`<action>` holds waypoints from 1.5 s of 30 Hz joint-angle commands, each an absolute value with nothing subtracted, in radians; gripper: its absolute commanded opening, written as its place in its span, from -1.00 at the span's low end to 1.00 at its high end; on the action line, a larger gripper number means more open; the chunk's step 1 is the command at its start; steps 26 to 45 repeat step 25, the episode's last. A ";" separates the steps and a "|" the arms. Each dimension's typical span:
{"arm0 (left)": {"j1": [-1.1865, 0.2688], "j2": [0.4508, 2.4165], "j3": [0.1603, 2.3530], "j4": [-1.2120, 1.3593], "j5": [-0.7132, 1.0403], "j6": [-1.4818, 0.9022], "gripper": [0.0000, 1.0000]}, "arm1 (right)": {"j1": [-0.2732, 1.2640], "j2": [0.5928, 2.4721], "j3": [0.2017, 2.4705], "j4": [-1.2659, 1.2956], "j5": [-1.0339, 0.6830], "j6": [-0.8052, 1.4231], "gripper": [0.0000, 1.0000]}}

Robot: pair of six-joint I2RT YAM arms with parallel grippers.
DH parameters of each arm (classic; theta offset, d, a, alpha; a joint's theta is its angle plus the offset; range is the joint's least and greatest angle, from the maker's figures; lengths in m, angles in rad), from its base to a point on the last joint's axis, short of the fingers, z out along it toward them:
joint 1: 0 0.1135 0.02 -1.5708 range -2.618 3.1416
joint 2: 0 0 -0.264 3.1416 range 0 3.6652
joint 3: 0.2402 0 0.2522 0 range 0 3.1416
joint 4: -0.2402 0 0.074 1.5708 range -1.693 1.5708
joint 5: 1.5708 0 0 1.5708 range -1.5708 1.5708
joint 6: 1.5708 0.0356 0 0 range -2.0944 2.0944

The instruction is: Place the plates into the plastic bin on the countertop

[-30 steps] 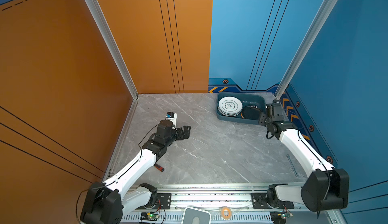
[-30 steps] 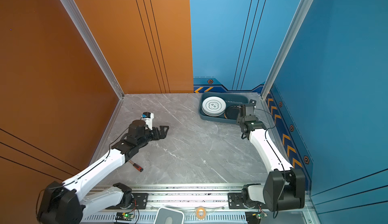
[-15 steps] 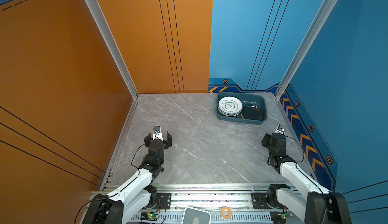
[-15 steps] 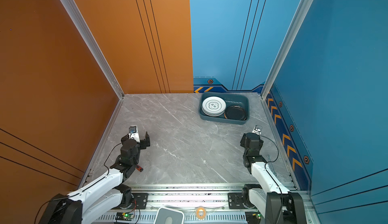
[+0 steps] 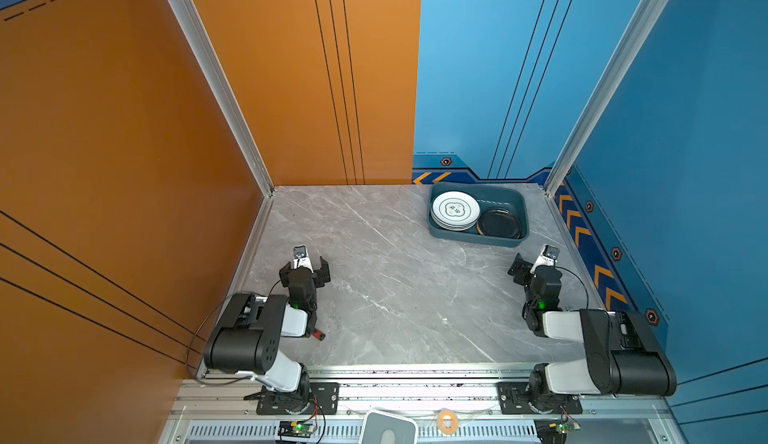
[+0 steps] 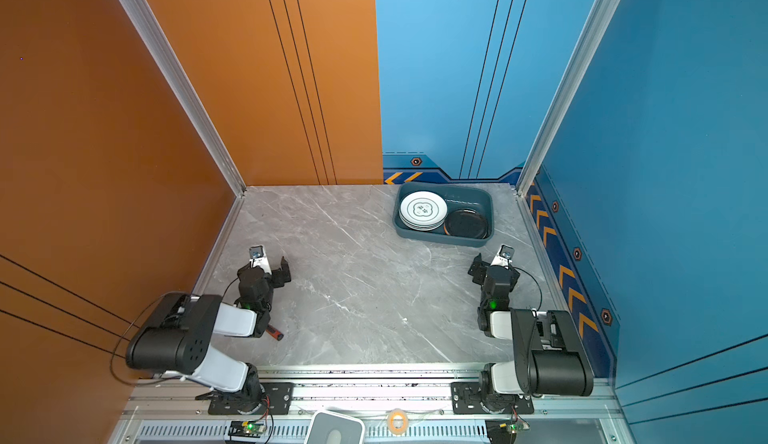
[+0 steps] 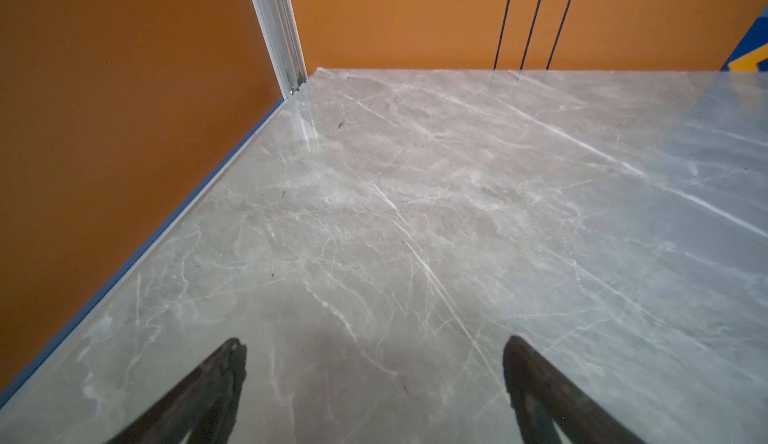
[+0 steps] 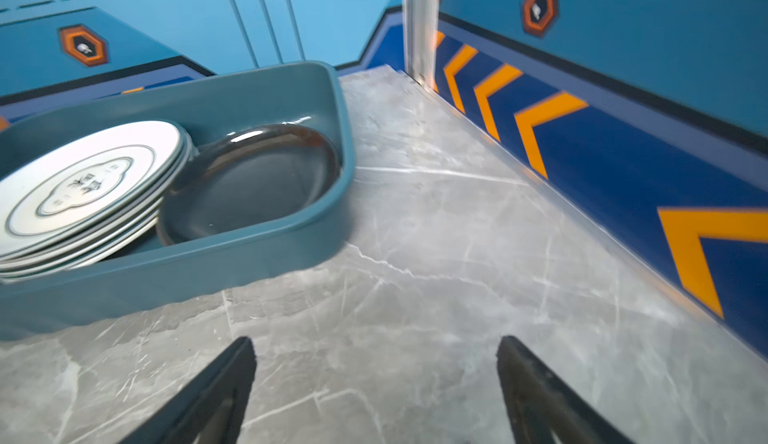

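Observation:
The plastic bin (image 5: 473,240) (image 6: 440,240) (image 8: 166,288) stands at the far right of the countertop (image 5: 395,275) (image 7: 415,213). Inside it lie the plates: a stack of white ones with a dark emblem (image 5: 455,210) (image 6: 423,210) (image 8: 83,184) and a black one (image 5: 498,223) (image 6: 466,223) (image 8: 257,180) beside it. My left gripper (image 5: 304,266) (image 6: 266,269) (image 7: 374,342) hovers open and empty over bare marble at the near left. My right gripper (image 5: 536,265) (image 6: 496,267) (image 8: 376,340) is open and empty, a short way in front of the bin's right end.
A small red-tipped tool (image 5: 318,335) (image 6: 275,333) lies under my left arm. Orange walls close the left and back, blue walls the back right and right. An aluminium rail (image 5: 415,373) runs along the near edge, with both arm bases on it.
Both arms have drawn back toward the near edge and folded up. The right gripper has left the bin's right end and now stands wider open.

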State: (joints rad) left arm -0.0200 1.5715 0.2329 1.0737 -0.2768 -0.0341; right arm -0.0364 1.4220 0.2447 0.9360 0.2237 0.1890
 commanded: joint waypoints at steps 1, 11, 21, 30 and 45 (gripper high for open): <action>-0.012 1.527 0.303 1.012 -0.212 -0.047 0.96 | -0.011 1.462 0.296 0.957 0.203 0.138 1.00; -0.047 1.562 0.370 0.943 -0.239 -0.006 0.96 | 0.041 1.537 0.373 0.893 0.197 0.062 1.00; -0.054 1.565 0.379 0.929 -0.214 0.009 0.95 | 0.040 1.531 0.376 0.874 0.193 0.064 1.00; -0.041 1.557 0.381 0.911 -0.189 0.002 0.96 | 0.043 1.517 0.291 1.003 0.203 0.061 1.00; -0.041 1.557 0.381 0.911 -0.189 0.002 0.96 | 0.043 1.517 0.291 1.003 0.203 0.061 1.00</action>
